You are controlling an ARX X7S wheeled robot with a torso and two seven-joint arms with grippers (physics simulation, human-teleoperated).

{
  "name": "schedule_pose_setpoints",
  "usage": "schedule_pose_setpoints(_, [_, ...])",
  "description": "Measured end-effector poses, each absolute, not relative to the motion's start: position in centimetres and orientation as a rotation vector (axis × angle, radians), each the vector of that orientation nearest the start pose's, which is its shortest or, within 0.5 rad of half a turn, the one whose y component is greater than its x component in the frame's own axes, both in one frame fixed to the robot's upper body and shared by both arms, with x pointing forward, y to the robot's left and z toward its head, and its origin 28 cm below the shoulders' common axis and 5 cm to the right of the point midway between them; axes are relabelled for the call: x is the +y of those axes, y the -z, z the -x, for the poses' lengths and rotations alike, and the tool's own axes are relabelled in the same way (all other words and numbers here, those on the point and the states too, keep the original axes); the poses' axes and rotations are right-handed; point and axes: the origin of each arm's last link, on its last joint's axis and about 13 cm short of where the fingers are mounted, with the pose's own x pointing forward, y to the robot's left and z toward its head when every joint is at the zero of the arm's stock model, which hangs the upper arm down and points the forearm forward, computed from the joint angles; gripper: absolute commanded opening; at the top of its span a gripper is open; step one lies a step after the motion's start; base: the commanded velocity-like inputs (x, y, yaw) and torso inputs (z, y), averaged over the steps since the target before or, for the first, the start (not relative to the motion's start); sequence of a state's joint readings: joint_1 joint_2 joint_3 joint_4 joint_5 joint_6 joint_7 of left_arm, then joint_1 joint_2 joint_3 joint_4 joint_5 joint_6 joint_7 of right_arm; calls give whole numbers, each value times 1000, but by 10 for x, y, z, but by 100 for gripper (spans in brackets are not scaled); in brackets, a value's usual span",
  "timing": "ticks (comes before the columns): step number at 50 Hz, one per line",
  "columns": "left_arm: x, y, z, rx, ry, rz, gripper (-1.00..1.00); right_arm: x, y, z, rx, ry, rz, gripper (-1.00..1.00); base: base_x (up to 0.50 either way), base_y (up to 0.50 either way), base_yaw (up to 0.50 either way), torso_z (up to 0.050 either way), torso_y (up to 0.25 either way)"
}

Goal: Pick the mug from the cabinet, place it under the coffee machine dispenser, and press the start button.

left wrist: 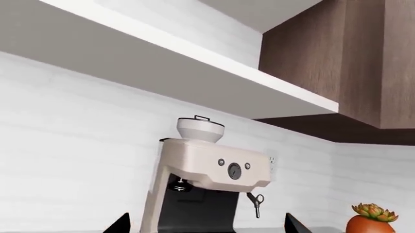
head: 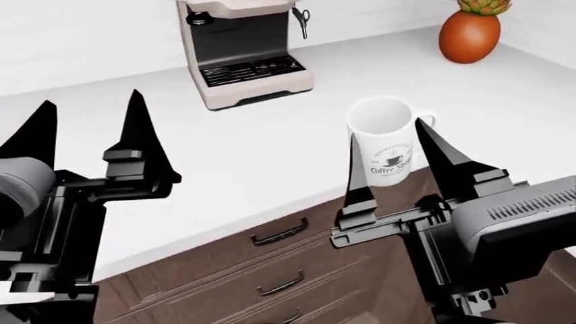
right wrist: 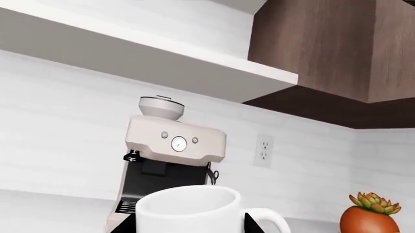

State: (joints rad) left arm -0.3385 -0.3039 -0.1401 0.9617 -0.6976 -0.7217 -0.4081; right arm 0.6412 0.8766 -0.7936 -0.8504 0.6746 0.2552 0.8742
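The white mug with the black "Coffee Shop" logo sits between the fingers of my right gripper, which is shut on it above the counter's front edge. In the right wrist view the mug fills the space between the fingertips, handle to one side. The cream-beige coffee machine stands at the back of the counter, its black dispenser above the slotted drip grille. The dispenser also shows in the left wrist view. My left gripper is open and empty, left of the machine.
A red pot with a succulent stands at the back right of the white counter. Brown drawers lie below the counter edge. A white shelf and a brown upper cabinet hang above the machine.
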Motion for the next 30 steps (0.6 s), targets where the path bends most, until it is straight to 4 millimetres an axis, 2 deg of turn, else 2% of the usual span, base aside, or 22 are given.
schedule_pose_setpoints(30, [224, -222, -185, -505, 44, 168, 100, -91, -201, -185, -477, -208, 132, -100, 0, 0, 500, 0, 0])
